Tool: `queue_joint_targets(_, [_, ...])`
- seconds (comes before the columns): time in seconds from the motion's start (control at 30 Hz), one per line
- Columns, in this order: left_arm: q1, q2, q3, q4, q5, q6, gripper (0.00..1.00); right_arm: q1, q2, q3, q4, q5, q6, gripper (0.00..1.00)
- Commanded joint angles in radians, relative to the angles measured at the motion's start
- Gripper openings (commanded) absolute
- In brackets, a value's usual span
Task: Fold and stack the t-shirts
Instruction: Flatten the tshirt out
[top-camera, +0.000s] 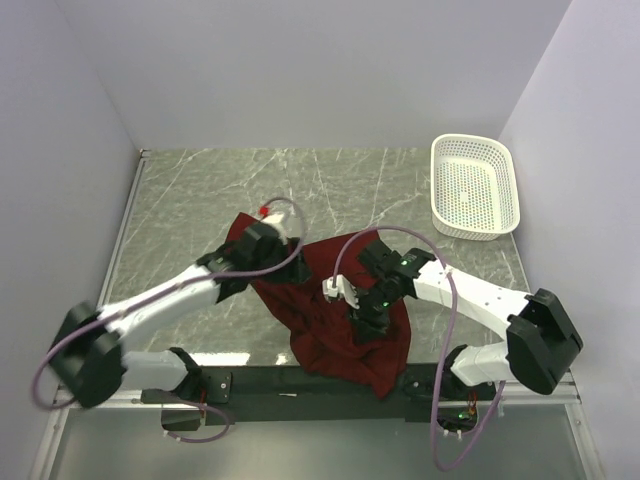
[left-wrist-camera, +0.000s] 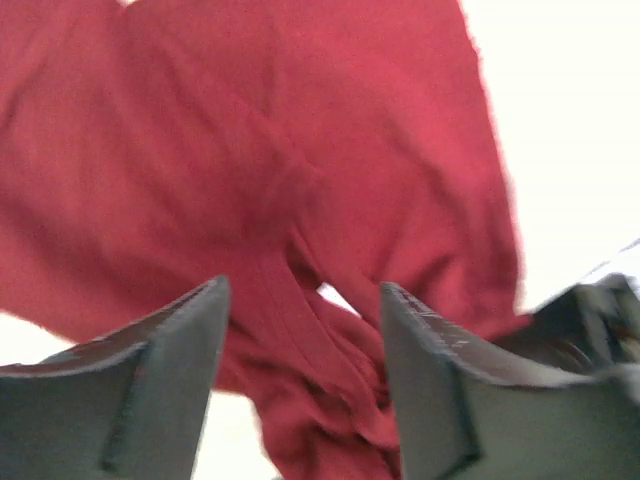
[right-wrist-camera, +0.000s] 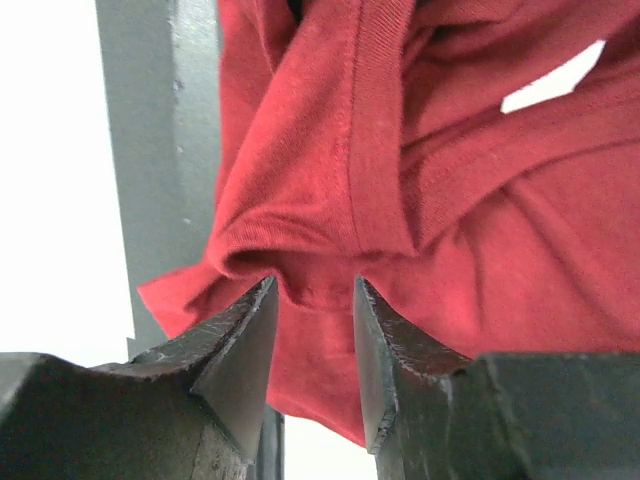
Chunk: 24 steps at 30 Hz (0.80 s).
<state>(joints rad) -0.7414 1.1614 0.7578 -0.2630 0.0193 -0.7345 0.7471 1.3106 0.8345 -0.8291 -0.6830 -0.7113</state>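
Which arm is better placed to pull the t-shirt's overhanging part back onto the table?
Likely right: the right gripper, open, sits over the maroon t-shirt by the table edge, cloth at its fingertips; the left gripper hovers at the far corner.

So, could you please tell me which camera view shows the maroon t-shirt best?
The top external view: it takes in nearly the whole maroon t-shirt, crumpled on the table with one end over the near edge. The left wrist view shows only blurred folds; the right wrist view, a seamed fold at close range.
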Motion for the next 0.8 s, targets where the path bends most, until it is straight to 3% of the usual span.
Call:
queue_joint_targets(0.0, [0.008, 0.185, 0.147, -0.004, 0.109, 0.316, 0.64, -0.021, 0.018, 0.04, -0.002, -0.079, 0.009, 0.43])
queue_joint_targets(0.1, [0.005, 0.283, 0.224, -0.013, 0.145, 0.491, 0.61, -0.08, -0.01, 0.044, -0.016, -0.125, -0.005, 0.43])
queue_joint_targets(0.3, [0.004, 0.3, 0.189, 0.076, 0.252, 0.855, 0.6, -0.164, -0.057, 0.041, -0.018, -0.162, -0.01, 0.44])
queue_joint_targets(0.4, [0.005, 0.343, 0.212, 0.071, 0.26, 0.941, 0.6, -0.201, -0.066, 0.046, -0.028, -0.184, -0.02, 0.45])
queue_joint_targets(0.53, [-0.018, 0.463, 0.323, 0.021, 0.283, 0.943, 0.56, -0.226, -0.079, 0.048, -0.028, -0.193, -0.02, 0.45])
queue_joint_targets(0.77, [-0.067, 0.587, 0.351, 0.008, 0.156, 0.909, 0.49, -0.244, -0.091, 0.044, -0.027, -0.202, -0.02, 0.45])
